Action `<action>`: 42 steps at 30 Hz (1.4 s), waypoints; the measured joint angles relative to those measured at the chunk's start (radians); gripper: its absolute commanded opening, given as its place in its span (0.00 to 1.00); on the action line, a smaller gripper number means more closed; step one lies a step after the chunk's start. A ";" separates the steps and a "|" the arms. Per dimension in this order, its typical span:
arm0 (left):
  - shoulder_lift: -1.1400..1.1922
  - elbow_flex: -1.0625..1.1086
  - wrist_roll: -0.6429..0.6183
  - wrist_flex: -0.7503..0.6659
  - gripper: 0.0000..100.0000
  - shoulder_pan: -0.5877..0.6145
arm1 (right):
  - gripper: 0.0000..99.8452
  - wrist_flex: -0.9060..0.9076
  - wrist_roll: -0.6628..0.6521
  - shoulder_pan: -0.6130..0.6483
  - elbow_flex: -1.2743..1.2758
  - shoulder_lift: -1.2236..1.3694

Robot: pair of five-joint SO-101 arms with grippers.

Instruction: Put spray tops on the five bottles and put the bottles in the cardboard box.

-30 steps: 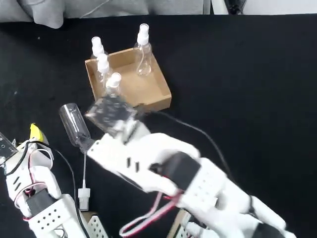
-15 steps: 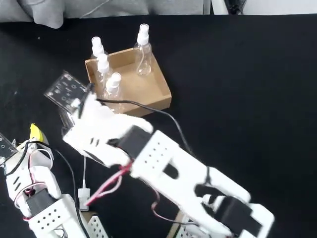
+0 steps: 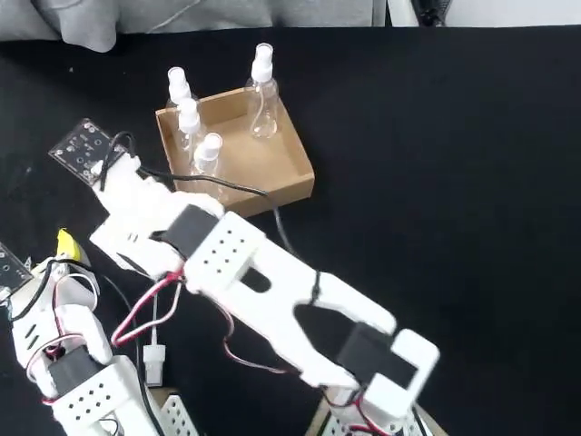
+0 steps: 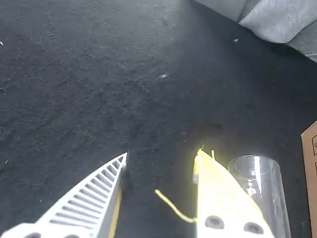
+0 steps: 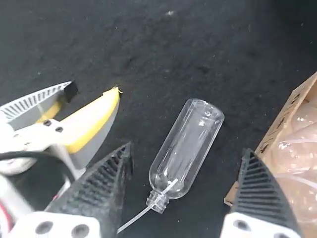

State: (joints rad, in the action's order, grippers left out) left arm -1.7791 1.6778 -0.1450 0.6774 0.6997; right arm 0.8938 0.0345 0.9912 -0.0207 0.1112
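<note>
A clear, uncapped bottle point(image 5: 190, 134) lies on its side on the black table, neck toward the right wrist camera. My right gripper point(image 5: 186, 149) is open and hangs over it, one finger on each side, touching nothing. In the high view the right arm point(image 3: 227, 263) covers the bottle. My left gripper point(image 4: 161, 154) is open and holds nothing, and the bottle point(image 4: 260, 186) lies just past its yellow finger point(image 4: 218, 198). A loose spray top point(image 3: 154, 356) with a long tube lies near the left arm. The cardboard box point(image 3: 290, 168) holds several capped bottles point(image 3: 209, 150).
The left gripper point(image 5: 93, 90) sits close beside the right gripper's finger. The box wall point(image 5: 292, 109) stands right next to the lying bottle. A grey cloth point(image 3: 82, 23) lies along the table's far edge. The right half of the table is bare black surface.
The right arm has swung left from the box's front to above the lying bottle, which it now covers in the high view. The left arm has not moved.
</note>
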 measured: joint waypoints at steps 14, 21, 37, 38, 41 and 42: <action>0.000 0.000 0.000 0.000 0.20 0.000 | 0.29 0.150 0.003 0.000 -0.307 0.319; 0.000 0.000 0.000 0.000 0.20 0.040 | 0.29 0.150 0.003 0.000 -0.390 0.433; 0.000 0.000 0.000 0.000 0.20 0.052 | 0.29 0.150 0.000 -0.014 -0.516 0.651; 0.000 0.000 0.000 0.000 0.20 0.052 | 0.28 0.150 0.000 -0.015 -0.519 0.660; 0.000 0.000 0.000 0.000 0.20 0.052 | 0.20 0.153 0.002 -0.028 -0.523 0.681; 0.000 0.000 0.000 0.000 0.20 0.052 | 0.17 0.153 0.002 -0.028 -0.523 0.684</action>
State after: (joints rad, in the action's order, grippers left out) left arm -1.7791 1.6778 -0.1450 0.6774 0.7518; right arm 1.0472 0.0361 0.9636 -0.5439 0.7956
